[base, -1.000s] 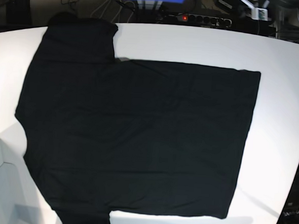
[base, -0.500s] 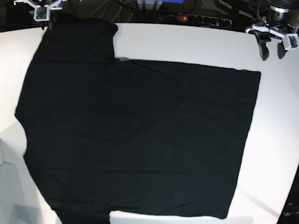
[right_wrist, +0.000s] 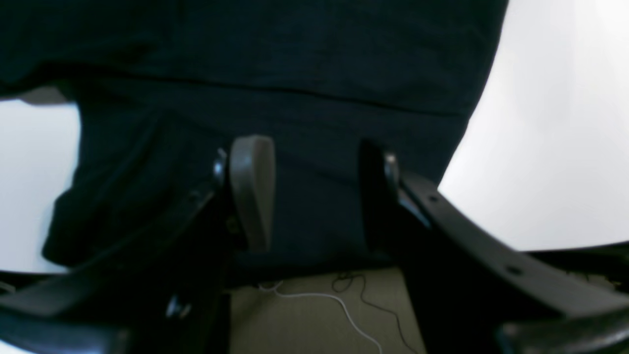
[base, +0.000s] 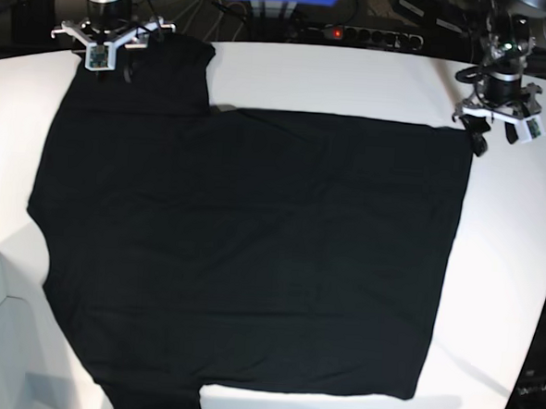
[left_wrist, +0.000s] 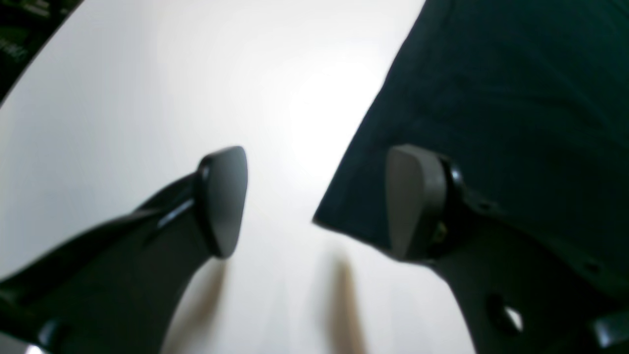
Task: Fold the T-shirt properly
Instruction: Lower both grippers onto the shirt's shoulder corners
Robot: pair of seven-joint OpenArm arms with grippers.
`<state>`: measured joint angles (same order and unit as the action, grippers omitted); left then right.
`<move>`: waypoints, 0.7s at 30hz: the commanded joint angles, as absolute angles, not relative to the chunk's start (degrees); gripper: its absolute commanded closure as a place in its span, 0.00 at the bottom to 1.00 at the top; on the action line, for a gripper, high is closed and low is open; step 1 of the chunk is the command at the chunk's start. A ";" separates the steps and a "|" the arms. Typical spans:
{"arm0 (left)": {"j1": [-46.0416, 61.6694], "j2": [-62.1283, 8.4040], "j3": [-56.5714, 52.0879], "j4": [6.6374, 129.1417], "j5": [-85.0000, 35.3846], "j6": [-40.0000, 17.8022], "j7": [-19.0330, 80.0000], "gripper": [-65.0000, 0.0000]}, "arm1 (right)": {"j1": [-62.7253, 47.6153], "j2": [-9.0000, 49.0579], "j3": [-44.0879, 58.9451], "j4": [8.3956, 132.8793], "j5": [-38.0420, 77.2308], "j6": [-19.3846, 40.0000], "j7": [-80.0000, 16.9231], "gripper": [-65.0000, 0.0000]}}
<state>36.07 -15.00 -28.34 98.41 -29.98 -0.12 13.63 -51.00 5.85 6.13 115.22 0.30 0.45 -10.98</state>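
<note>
Grippers (left_wrist: 314, 201) (right_wrist: 314, 196) both gape empty; T-shirt (base: 242, 249) print and label hidden.

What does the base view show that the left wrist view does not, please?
Only the base view shows the whole T-shirt spread flat with both sleeves, the right gripper above the far sleeve, and the power strip behind the table. Only the left wrist view shows the left gripper close up, its fingers apart, straddling the shirt's corner with nothing between them. Both show the black shirt, the white table and the left gripper near that corner.
</note>
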 commanded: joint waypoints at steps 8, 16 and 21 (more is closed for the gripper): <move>30.55 -15.96 -24.04 90.59 -29.67 -0.04 12.88 0.34 | -50.86 6.29 6.55 116.09 0.31 0.40 -9.71 0.56; 30.90 -15.96 -20.88 88.22 -29.67 -0.22 12.88 0.38 | -50.86 6.20 6.55 116.18 0.31 0.40 -9.71 0.56; 31.87 -15.60 -21.49 88.22 -29.67 -9.98 12.97 0.70 | -50.86 6.20 6.64 116.26 0.31 0.40 -9.71 0.56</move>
<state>31.62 -15.38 -21.54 87.74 -29.58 -9.54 11.64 -50.19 5.98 6.35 115.24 0.30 0.45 -10.98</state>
